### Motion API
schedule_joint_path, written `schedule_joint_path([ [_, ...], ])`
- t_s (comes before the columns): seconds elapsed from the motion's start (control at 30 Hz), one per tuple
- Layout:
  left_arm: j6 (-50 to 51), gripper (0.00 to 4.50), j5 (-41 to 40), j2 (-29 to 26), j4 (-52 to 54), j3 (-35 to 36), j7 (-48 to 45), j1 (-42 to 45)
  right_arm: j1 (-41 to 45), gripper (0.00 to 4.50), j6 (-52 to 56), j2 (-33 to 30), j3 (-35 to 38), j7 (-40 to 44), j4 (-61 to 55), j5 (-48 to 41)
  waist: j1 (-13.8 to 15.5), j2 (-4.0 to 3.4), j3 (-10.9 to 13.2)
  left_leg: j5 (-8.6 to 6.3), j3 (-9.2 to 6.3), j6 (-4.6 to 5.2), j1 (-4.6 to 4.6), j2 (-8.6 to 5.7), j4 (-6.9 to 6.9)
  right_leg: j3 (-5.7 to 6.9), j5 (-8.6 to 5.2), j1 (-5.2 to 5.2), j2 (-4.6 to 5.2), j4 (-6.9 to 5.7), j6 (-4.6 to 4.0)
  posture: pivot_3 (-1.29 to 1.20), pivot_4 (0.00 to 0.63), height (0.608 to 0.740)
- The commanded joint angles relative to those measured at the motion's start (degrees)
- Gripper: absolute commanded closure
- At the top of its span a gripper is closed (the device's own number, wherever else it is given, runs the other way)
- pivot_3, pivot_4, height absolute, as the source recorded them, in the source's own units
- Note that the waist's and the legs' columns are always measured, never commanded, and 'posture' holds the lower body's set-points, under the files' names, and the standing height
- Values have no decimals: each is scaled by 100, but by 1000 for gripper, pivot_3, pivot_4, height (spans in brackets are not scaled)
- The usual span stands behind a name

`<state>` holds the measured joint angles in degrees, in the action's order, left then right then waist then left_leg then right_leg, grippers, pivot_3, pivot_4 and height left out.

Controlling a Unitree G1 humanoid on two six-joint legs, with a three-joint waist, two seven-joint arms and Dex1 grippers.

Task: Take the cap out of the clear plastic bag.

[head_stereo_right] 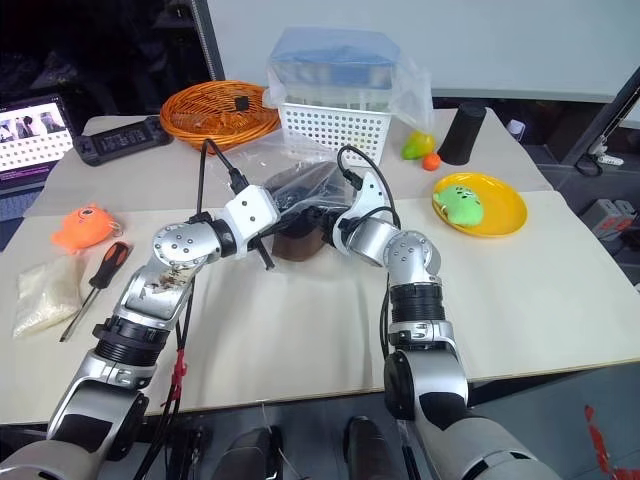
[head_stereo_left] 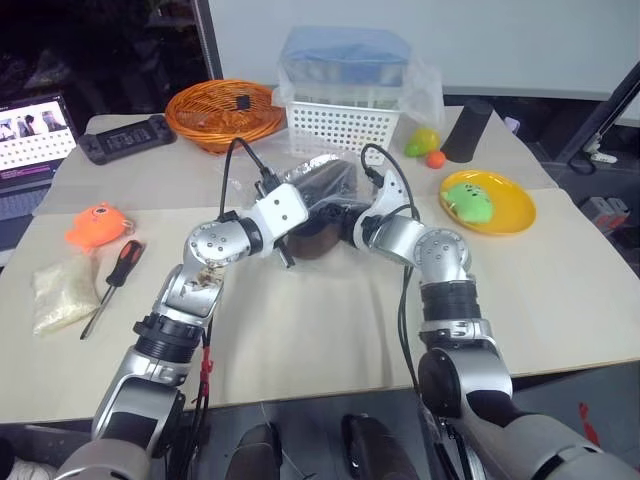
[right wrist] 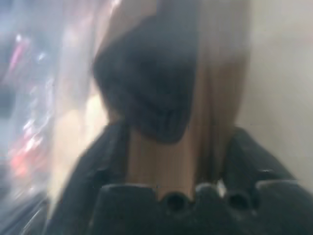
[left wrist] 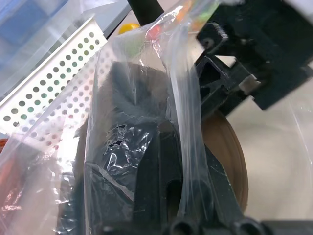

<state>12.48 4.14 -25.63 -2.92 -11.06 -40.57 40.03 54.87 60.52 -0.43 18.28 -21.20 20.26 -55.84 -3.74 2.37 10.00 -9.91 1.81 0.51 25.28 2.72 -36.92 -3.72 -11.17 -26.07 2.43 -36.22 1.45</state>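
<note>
The dark-brown cap (head_stereo_left: pixel 315 242) lies at the table's middle, partly inside the crinkly clear plastic bag (head_stereo_left: pixel 312 172). My left gripper (left wrist: pixel 183 188) comes in from the left and is shut on a fold of the bag's film, which runs up between its fingers over the cap (left wrist: pixel 226 147). My right gripper (right wrist: pixel 171 147) reaches in from the right with its fingers (right wrist: pixel 100 164) spread wide, the cap's brown fabric (right wrist: pixel 215 98) and dark inside lying between them. In the head views both sets of fingertips are hidden in the bag and cap.
Behind the bag stand a white perforated basket (head_stereo_left: pixel 340 125) holding a wrapped blue box and an orange wicker basket (head_stereo_left: pixel 225 112). At right are a yellow plate (head_stereo_left: pixel 515 205) and a black cylinder (head_stereo_left: pixel 465 130); at left, a screwdriver (head_stereo_left: pixel 112 285), a grain packet (head_stereo_left: pixel 60 292) and an orange toy (head_stereo_left: pixel 98 222).
</note>
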Motion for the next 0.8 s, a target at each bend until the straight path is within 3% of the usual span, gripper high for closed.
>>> schedule_joint_path([
  [0.03,-101,4500,-11,15,76,54,54,92,-31,46,888,-231,223,-236,-811,-431,17,0,0,0,0,0,0,0,0,0,0,0,0,0,0,0,150,740],
  [0.3,-117,4500,-32,50,3,76,54,115,-712,46,2452,-812,200,-168,-2147,-539,88,0,0,0,1,0,-2,-1,0,-1,0,0,0,0,0,0,150,740],
  [0.4,-142,4500,-31,66,-56,70,45,137,-1035,46,2661,-572,178,-263,-2642,-450,76,0,-1,0,1,0,-4,0,0,-1,-1,0,-3,-3,0,0,150,740],
  [0.6,-178,4500,-35,119,-171,53,34,224,-1600,46,2297,694,314,-794,-3300,-235,70,0,-1,0,0,0,-4,1,0,-2,-1,0,-4,-4,1,0,150,740],
  [0.8,-205,4500,-28,159,-246,31,18,293,-1672,46,1205,923,129,-600,-2914,342,118,1,-2,0,0,-1,-1,-3,-8,-1,1,3,0,-1,6,0,150,740],
])
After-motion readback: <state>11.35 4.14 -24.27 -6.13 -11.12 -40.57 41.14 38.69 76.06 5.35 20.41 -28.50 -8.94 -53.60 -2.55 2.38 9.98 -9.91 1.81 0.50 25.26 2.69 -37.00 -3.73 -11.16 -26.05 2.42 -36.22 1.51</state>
